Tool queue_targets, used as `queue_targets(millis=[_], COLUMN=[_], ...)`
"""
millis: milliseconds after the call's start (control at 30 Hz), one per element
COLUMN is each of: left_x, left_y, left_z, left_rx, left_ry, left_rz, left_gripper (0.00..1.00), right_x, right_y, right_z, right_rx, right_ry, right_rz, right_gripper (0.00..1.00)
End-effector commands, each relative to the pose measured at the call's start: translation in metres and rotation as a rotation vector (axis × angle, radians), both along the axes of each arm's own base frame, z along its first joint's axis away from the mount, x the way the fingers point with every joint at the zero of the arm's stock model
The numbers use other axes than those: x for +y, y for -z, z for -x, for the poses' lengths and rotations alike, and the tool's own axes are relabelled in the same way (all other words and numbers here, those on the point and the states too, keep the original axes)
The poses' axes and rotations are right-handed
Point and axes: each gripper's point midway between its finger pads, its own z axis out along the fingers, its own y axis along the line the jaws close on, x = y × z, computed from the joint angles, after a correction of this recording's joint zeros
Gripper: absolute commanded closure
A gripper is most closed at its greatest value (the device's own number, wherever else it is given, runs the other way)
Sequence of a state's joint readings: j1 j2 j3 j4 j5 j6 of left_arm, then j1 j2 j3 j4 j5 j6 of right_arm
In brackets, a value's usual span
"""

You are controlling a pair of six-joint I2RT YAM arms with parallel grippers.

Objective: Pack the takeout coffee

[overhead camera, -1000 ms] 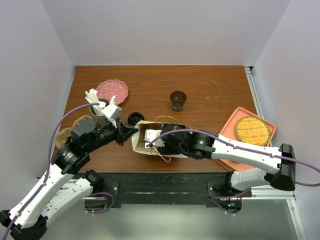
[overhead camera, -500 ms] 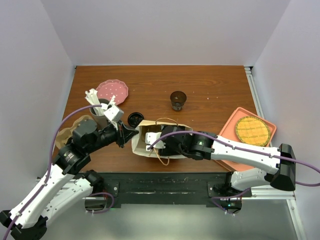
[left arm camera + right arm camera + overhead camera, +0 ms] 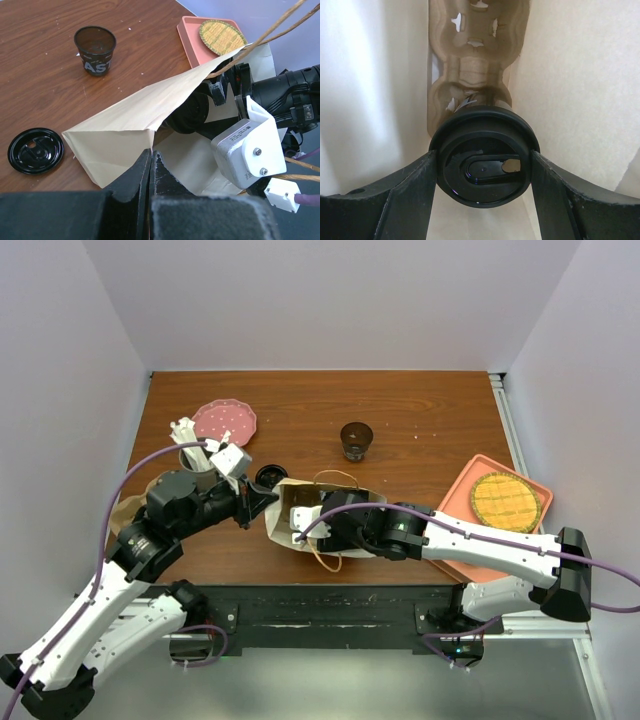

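**Grippers both closed: takeout coffee [image 3: 481,172] held inside paper bag [image 3: 120,125]**

Deep in the bag, which stands upright, the right gripper [image 3: 484,167] clasps the coffee by its black lid, fingers spread wide against both sides. A cardboard carrier [image 3: 475,60] lies farther into the bag. At the bag's mouth, the left gripper [image 3: 151,161] pinches the paper edge tight. A loose black lid [image 3: 35,150] lies just beside the bag.

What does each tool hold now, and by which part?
The right tool grips the takeout coffee by the sides of its lid, inside the paper bag. The left tool is shut on the edge of the bag's mouth.
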State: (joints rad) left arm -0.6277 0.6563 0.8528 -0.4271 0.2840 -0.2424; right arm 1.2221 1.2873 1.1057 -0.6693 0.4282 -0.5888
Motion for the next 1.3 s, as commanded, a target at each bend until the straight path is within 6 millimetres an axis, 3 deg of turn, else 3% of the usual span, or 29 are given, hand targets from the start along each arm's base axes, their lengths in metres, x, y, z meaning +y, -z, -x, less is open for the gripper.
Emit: queue_targets(millis=[0,267,400,600,733,933,1033,1167,1267], left_x=[0.000,0.001,0.010,0.015,0.011,-0.002,-0.005,-0.005,-0.007], left_y=[-0.029,-0.012,-0.002,0.007,0.007,0.012,0.019,0.020,0.021], left_z=[-0.002,-0.002,0.000,0.008,0.015,0.031,0.034,0.032,0.029], left_rx=[-0.113,-0.081,0.003,0.108,0.177,0.245,0.273,0.254,0.256], left_ry=[0.010,0.006,-0.041,-0.073,-0.058,0.041,0.057,0.048,0.052], left_rz=[0.023,-0.033,-0.069,-0.079,-0.058,-0.030,-0.022,-0.013,-0.015], left_gripper=[1.00,1.00,0.68,0.56,0.55,0.56,0.61,0.86,1.00], right_x=[-0.012,-0.002,-0.002,-0.002,-0.003,-0.011,-0.011,-0.011,-0.008], right_y=[-0.008,0.005,0.006,0.006,0.001,0.001,0.002,0.005,0.002], right_z=[-0.010,-0.005,-0.005,-0.003,0.000,0.004,0.004,0.002,0.000], right_rx=[-0.091,-0.042,-0.047,-0.037,-0.037,-0.045,-0.053,-0.073,-0.087], right_ry=[-0.015,-0.041,-0.036,-0.034,-0.032,-0.031,-0.035,-0.042,-0.034], right_rz=[0.081,0.080,0.065,0.048,0.029,0.019,0.021,0.022,0.001], right_gripper=[0.66,0.66,0.66,0.66,0.66,0.66,0.66,0.66,0.66])
